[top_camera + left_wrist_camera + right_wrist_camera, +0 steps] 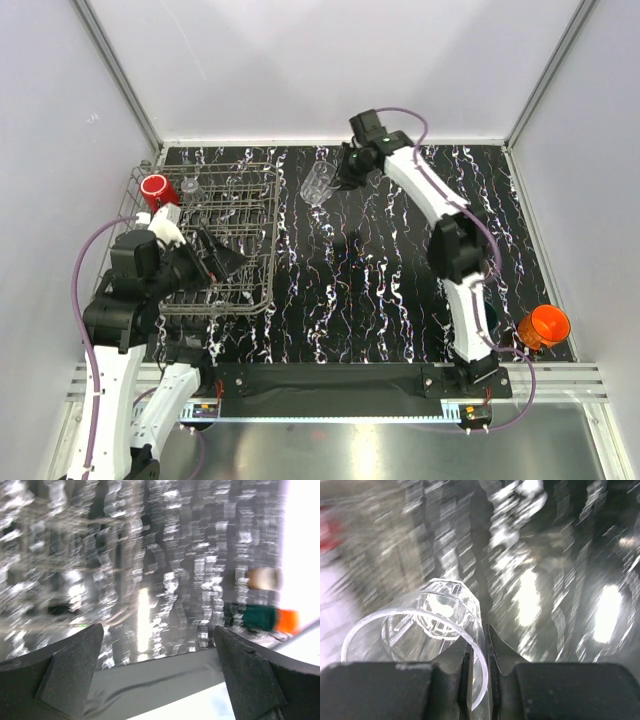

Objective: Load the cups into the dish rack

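Top view: clear transparent cup (318, 184) pinched by right gripper (334, 178), at 1 o'clock of grey wire dish rack (271, 262); left gripper (222, 262) spread over rack. Left wrist: blurred, nothing between fingers (70, 670). Right wrist: fingers pressed on cup's rim wall. Recommended: hold pinch firm, invert mouth-down, lower between tines.

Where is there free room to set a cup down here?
Bare mat lies between the dish rack and the right arm, nearer than the held clear cup. The rack's far right rows look open. Its left side is crowded: red cup, left arm overhead.
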Action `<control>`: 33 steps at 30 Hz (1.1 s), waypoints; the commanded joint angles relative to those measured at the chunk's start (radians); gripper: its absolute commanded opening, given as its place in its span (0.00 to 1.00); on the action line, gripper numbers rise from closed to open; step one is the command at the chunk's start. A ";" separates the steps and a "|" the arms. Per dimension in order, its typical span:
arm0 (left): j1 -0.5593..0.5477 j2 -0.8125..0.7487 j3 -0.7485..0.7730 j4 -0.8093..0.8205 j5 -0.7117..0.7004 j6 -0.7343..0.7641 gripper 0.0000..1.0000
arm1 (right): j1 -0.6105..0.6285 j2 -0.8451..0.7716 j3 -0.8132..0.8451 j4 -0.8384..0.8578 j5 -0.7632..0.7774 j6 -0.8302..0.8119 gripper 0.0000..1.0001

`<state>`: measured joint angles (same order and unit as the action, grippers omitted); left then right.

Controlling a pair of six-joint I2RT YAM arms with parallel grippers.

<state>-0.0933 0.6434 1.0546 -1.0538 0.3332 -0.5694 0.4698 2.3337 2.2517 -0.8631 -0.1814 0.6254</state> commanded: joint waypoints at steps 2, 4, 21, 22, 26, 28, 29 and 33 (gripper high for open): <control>0.001 -0.001 0.010 0.363 0.288 -0.082 0.99 | -0.016 -0.331 -0.208 0.154 -0.403 0.017 0.02; 0.001 -0.002 -0.037 0.484 0.403 -0.175 0.99 | -0.016 -0.440 -0.353 0.235 -0.510 0.072 0.02; -0.176 0.104 -0.110 1.325 0.531 -0.495 0.99 | -0.010 -1.083 -0.940 0.792 -0.877 0.552 0.00; -0.234 0.116 -0.101 1.331 0.520 -0.488 0.99 | -0.008 -1.090 -0.948 0.803 -0.877 0.580 0.00; -0.373 0.163 -0.067 1.328 0.422 -0.435 0.99 | -0.007 -1.099 -0.942 0.846 -0.863 0.616 0.00; -0.437 0.186 -0.059 1.348 0.365 -0.434 0.99 | -0.005 -1.097 -0.937 0.848 -0.857 0.619 0.00; -0.454 0.194 -0.053 1.362 0.353 -0.434 0.99 | -0.002 -1.096 -0.936 0.849 -0.853 0.620 0.00; -0.511 0.240 -0.024 1.373 0.308 -0.423 0.99 | 0.003 -1.088 -0.934 0.854 -0.846 0.620 0.00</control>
<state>-0.5800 0.8661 0.9688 0.2321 0.7147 -1.0206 0.4591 1.2495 1.3060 -0.0788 -1.0138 1.2152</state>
